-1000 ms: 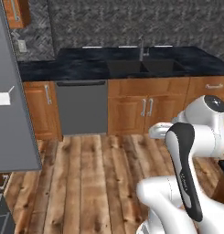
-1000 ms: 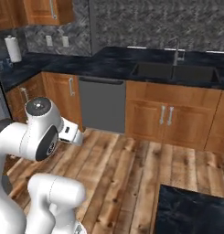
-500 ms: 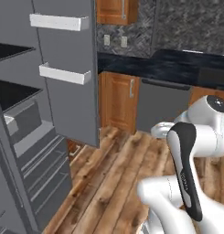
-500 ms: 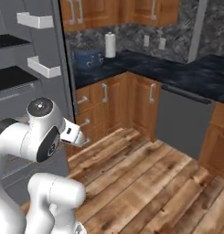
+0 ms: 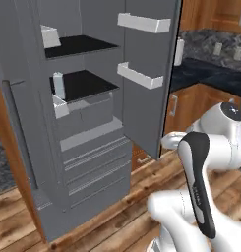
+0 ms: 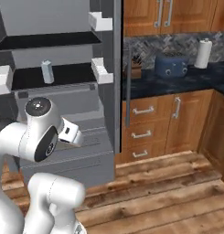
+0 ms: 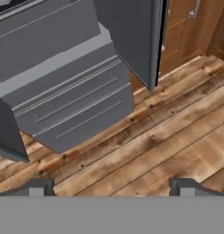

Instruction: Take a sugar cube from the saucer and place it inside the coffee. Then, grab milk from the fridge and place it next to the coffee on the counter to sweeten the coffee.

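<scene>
Base has swung from the bench to the open tall grey fridge (image 5: 87,123). Tool (image 7: 111,185) spread, empty, aimed floorward. Small pale gabled milk carton (image 6: 47,71) on shelf above: light, crushable; grip mid-body.

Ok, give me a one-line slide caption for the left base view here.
Open fridge with its doors swung wide, the milk standing on the middle shelf, the white arm folded low in the foreground.

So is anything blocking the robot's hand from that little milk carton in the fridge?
Nothing visible does. The fridge doors stand open, and the milk stands alone at the front of its dark shelf. The open gripper points at the floor.
</scene>
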You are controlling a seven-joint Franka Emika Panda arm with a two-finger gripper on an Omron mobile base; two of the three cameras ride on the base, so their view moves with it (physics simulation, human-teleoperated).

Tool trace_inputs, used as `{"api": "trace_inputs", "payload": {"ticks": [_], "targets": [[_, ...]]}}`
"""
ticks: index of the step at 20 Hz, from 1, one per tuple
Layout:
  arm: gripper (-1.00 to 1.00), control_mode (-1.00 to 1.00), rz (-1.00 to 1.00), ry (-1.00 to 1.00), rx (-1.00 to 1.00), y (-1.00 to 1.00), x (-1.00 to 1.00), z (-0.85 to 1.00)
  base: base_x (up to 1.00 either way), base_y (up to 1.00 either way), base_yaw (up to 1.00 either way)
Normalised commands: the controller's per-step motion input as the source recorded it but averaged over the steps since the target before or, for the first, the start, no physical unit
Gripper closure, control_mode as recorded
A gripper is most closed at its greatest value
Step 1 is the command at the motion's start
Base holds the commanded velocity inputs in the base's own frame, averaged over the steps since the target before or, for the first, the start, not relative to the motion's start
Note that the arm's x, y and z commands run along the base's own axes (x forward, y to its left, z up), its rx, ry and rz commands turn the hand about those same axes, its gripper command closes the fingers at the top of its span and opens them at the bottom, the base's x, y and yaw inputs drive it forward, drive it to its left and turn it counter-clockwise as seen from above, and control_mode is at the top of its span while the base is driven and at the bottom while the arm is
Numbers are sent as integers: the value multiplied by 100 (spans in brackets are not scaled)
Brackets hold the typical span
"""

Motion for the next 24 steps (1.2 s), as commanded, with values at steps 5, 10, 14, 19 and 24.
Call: {"api": "trace_inputs", "payload": {"ticks": [5,10,14,19,24], "targets": [[-100,100,0,0,0,0,0,0,60,-44,64],[-100,100,0,0,0,0,0,0,69,-1,44],[-100,100,0,0,0,0,0,0,64,0,26],[-100,100,0,0,0,0,0,0,55,1,10],[-100,100,0,0,0,0,0,0,58,22,6]]}}
